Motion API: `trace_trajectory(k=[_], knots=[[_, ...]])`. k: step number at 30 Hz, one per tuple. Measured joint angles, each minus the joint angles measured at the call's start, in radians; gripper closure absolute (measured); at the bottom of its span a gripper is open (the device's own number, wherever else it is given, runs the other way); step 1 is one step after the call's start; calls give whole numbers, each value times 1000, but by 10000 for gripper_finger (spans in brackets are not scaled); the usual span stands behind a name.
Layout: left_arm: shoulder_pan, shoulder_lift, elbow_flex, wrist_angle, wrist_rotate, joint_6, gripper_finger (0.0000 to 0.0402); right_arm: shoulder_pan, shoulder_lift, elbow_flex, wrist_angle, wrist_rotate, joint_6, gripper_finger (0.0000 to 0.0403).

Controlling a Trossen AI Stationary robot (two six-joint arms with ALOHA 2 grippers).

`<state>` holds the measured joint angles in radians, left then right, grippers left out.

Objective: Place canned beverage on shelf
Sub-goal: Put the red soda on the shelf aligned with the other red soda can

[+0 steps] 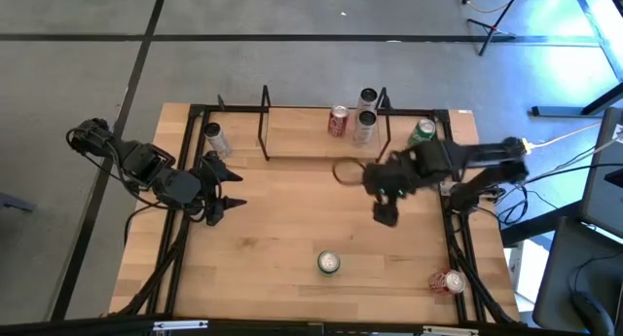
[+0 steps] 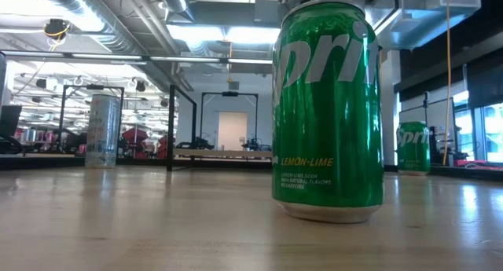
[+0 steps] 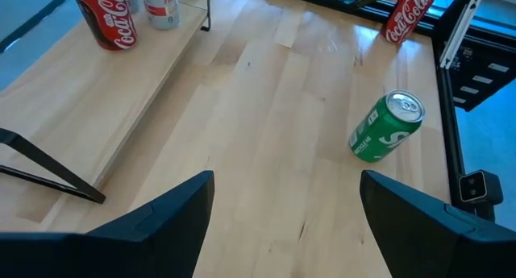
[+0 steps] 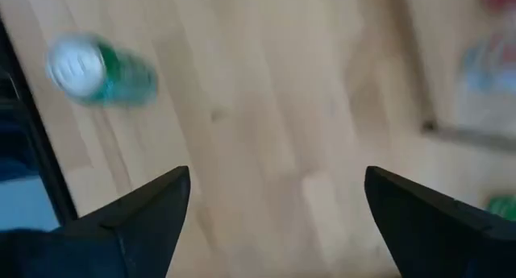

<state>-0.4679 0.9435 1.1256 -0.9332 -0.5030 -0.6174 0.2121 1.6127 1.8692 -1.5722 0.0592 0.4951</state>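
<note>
From above we see the low shelf of thin black metal rods on a light wooden board (image 1: 311, 141) along the table's far edge, with a red cola can (image 1: 338, 121) and 2 silver cans (image 1: 366, 114) standing on it near its right end frame. A green soda can (image 1: 328, 263) stands upright near the front middle of the wooden table (image 1: 282, 219), well apart from both arms. The right gripper (image 1: 385, 215) hangs over the table in front of the shelf's right part, jaws spread and empty; the left gripper (image 1: 230, 188) waits near the left edge, also spread and empty. A second green can (image 1: 421, 131) sits right of the shelf, a silver can (image 1: 215, 139) left of it, and a red can (image 1: 448, 281) stands at the front right corner.

At table height, the green can fills the frame, upright, nothing touching it.

The left wrist view shows open fingers (image 3: 169, 217) and the green can well ahead.

The right wrist view shows wide fingers (image 4: 137, 217) with the green can off to 1 side, not between them.

Our worries: if we descend misaligned, 1 finger could clip the rim and topple the can, which would then roll. At the shelf, a carried can could strike the rods or knock the 3 cans already standing.
</note>
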Motion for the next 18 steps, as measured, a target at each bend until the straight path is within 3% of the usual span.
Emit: trace_trajectory(k=[9,13,18], knots=[[0,0,0,1,0,20,104,269,-280,-432,6,-92,560,45],[0,0,0,0,6,20,104,444,-325,-520,54,-154,772,45],[0,0,0,0,6,20,104,624,-297,-552,101,-220,895,45]])
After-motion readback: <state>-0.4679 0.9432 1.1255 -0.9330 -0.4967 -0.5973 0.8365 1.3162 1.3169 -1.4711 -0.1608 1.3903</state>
